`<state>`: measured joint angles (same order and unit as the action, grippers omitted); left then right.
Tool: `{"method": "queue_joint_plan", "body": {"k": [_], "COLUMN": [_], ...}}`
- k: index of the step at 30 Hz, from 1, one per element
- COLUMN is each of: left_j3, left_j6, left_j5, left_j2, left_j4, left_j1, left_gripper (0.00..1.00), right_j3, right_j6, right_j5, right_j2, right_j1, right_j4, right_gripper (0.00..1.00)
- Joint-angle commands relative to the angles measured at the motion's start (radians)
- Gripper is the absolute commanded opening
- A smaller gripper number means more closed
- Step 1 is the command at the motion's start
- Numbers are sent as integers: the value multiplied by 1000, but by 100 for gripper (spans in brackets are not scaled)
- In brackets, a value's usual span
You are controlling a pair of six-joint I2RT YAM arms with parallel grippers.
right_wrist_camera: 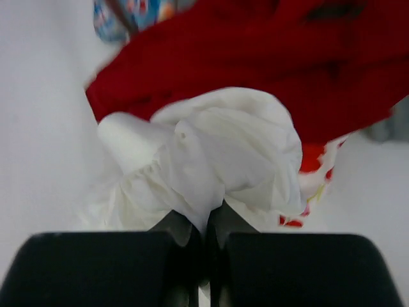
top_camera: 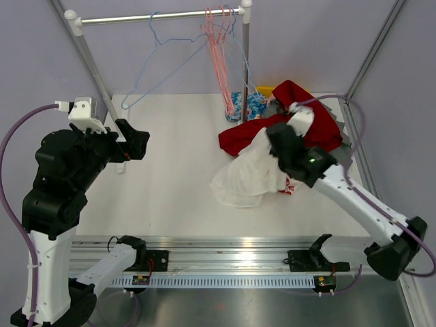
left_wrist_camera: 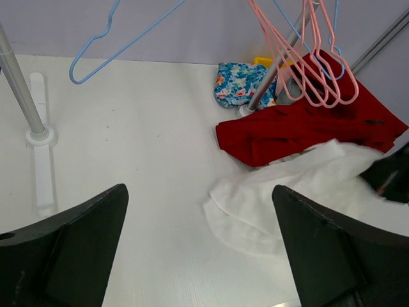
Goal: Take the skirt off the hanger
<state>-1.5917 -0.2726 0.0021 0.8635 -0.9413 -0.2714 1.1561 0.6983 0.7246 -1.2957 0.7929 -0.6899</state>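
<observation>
Hangers fill the only holder in view: a metal rail (top_camera: 143,18) across the back carries a bunch of pink hangers (top_camera: 219,54) and a blue hanger (top_camera: 160,65), all hanging as bare wire.

The white skirt (top_camera: 245,174) hangs from the right end effector over the desk (top_camera: 170,177), right of the middle and in front of the rail's right post. Its far edge hangs in front of a red garment (top_camera: 238,139), and a blue flowered cloth (top_camera: 248,105) sits behind that, at the foot of the post. The right end effector (right_wrist_camera: 206,224) is pinched tight on a bunched fold of the skirt. The wrist view shows its two fingers pressed together with white cloth rising out between them. From above, that arm reaches in from the right and its tip is buried in the skirt's upper edge.

The left end effector (left_wrist_camera: 198,192) hangs over the left side of the desk, well apart from the skirt, with its fingers (left_wrist_camera: 70,249) spread wide and nothing between them.

The desk is plain white, with pale lilac walls around it.
</observation>
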Motion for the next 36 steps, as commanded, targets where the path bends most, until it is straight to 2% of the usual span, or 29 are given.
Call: {"method": "queue_joint_plan", "body": {"k": [1, 3, 4, 8, 16, 18, 20, 23, 24, 25, 27, 31, 33, 36], "left_j3": [-4, -5, -7, -5, -19, -21, -19, -10, -10, -13, -20, -54, -48, -8], "left_j6": [-7, -10, -10, -5, 16, 21, 24, 27, 26, 26, 26, 26, 29, 32], "left_j5": [9, 13, 16, 6, -28, -33, -40, -44, -44, -44, -45, -71, -94, -129], "left_j2": [-9, -9, -8, -4, 8, 8, 6, 2, 2, 2, 2, 0, -12, -52], "left_j4": [59, 68, 68, 73, 78, 73, 70, 68, 68, 61, 55, 21, 12, 10], "left_j1": [1, 1, 1, 1, 1, 1, 1, 1, 1, 1, 1, 1, 1, 1], "left_gripper": [99, 99, 99, 99, 99, 99, 99, 99, 99, 99, 99, 99, 99, 99], "right_j3": [228, 310, 418, 672, 1065, 1079, 1018, 823, 776, 686, 605, 426, 401, 360], "right_j6": [-289, -402, -458, -502, -478, -459, -421, -378, -372, -362, -350, -373, -379, -378], "right_j5": [118, 78, 25, -105, -223, -211, -200, -243, -275, -283, -272, -234, -228, -299], "right_j2": [121, 92, 32, -160, -586, -631, -654, -616, -600, -562, -512, -257, -164, 39], "right_j1": [-212, -314, -416, -550, -569, -567, -567, -570, -570, -570, -570, -570, -570, -570], "right_j4": [36, 101, 98, 79, 35, 30, 43, 104, 127, 139, 161, 187, 153, 109], "right_gripper": [0, 0, 0, 0, 0, 0, 0, 0, 14, 59, 99, 99, 99, 99]}}
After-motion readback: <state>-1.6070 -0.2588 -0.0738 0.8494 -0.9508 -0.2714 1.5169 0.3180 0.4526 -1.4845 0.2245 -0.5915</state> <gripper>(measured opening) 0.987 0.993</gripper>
